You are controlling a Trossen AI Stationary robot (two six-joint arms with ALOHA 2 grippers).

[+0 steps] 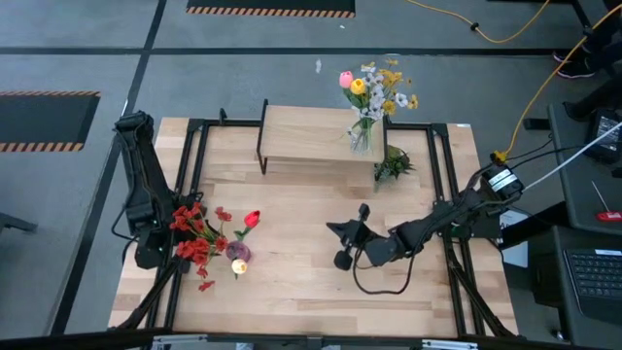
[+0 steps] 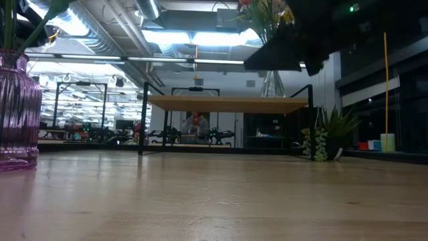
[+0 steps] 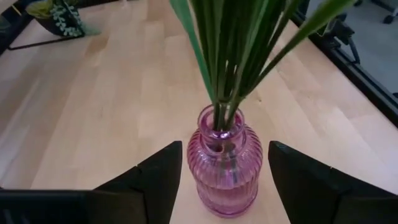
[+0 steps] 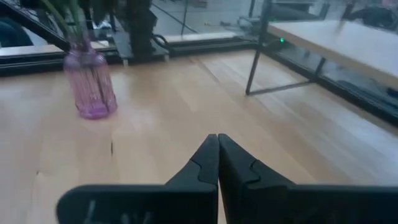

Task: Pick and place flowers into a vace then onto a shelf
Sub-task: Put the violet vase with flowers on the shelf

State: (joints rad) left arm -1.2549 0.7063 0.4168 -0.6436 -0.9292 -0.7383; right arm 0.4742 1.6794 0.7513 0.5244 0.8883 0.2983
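Note:
A pink ribbed glass vase (image 3: pixel 224 171) stands on the wooden table at the near left. Green stalks (image 3: pixel 233 56) stick into its neck, and red blossoms and a red tulip (image 1: pixel 252 219) lean out over it. My left gripper (image 3: pixel 225 146) is open, its fingers still short of the vase ahead of them. A clear vase (image 1: pixel 362 136) with pink, yellow and white flowers (image 1: pixel 374 87) stands on the shelf (image 1: pixel 301 136). My right gripper (image 4: pixel 217 142) hangs shut over the table's middle with nothing in it.
The shelf's black legs (image 4: pixel 255 56) stand at the table's far side. A small potted green plant (image 1: pixel 392 163) sits by its right end. Bare tabletop (image 1: pixel 301 282) lies between the pink vase and my right gripper. Black frame rails run along both table sides.

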